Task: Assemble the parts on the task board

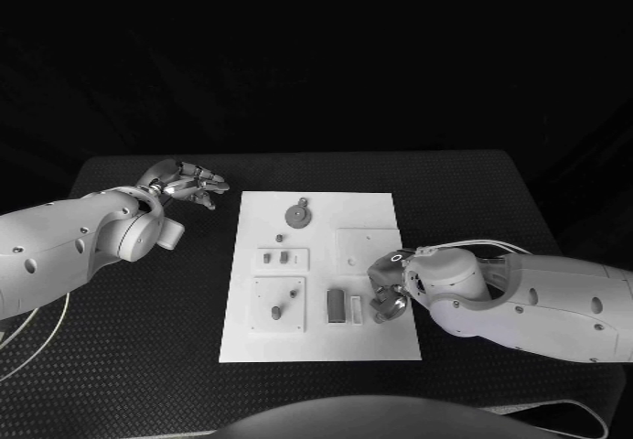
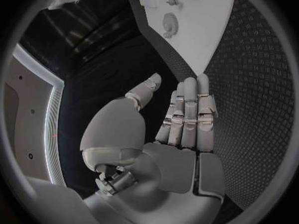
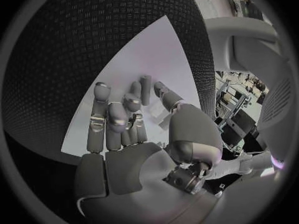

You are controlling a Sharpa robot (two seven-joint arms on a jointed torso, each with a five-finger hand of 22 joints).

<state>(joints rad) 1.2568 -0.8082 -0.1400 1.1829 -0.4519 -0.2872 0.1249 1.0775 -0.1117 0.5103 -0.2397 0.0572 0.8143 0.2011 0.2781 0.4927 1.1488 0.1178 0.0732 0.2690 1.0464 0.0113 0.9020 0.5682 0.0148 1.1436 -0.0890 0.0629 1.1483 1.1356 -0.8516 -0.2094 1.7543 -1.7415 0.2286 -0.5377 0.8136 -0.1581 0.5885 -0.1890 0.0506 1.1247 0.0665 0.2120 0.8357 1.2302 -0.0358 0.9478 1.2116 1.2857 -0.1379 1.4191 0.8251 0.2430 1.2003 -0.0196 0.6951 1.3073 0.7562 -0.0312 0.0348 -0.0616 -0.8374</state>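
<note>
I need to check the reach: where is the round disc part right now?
In the head view the round disc part lies at the task board's far end, nearer the left hand.

black textured table (image 1: pixel 158 311) under everything; dark backdrop behind its far edge.

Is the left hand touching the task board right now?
Apart. Head view shows the left hand over bare black table, a dark gap between it and the board.

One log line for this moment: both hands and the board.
left robot hand: open, off board | right robot hand: part closed, over task board near bar part | parts untouched
</note>
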